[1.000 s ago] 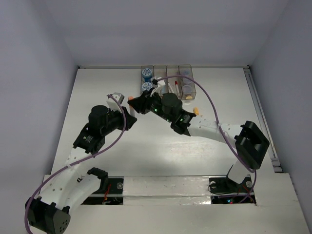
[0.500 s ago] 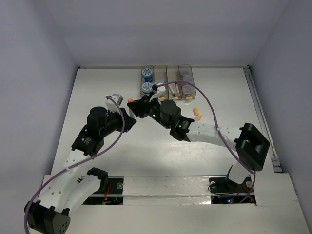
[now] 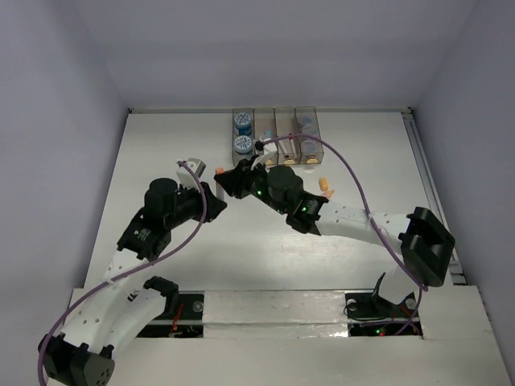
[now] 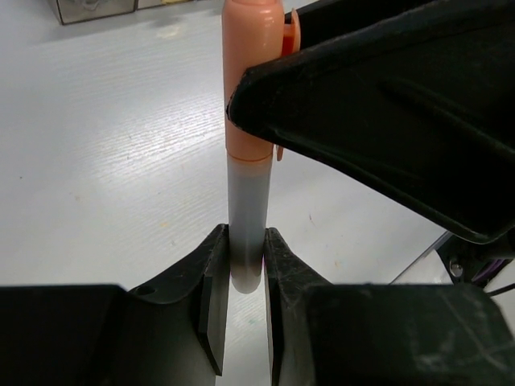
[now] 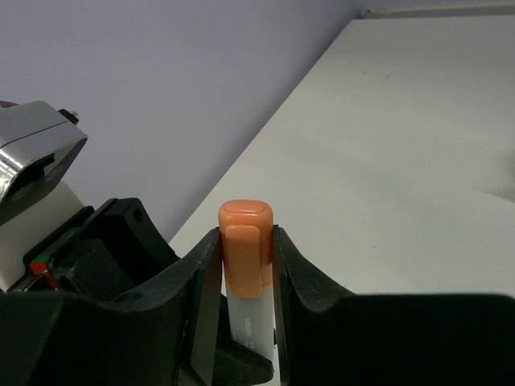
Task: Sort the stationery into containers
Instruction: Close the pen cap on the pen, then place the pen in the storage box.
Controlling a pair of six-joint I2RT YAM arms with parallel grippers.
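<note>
Both our left claw (image 4: pixel 245 256) and right claw (image 5: pixel 244 265) clamp the orange-capped pen (image 4: pixel 246 96) in mid-air near the bins (image 3: pixel 285 121), so we should loosen the left fully before the right carries it over.

A marker (image 4: pixel 245 201) with a salmon-orange cap and pale grey-white barrel shows between the matte black fingers of the left gripper (image 4: pixel 245 237) and right gripper (image 5: pixel 244 240), above a white table (image 3: pixel 177 145) faintly streaked like wood grain. In the overhead view are translucent brownish bins (image 3: pixel 274 121), blue-topped rolls (image 3: pixel 241 122) and a small orange stick (image 3: pixel 323 184). Purple cables (image 3: pixel 352 177) cross white-and-black arms (image 3: pixel 354 215), and the walls (image 3: pixel 282 48) are pale lilac-grey.
</note>
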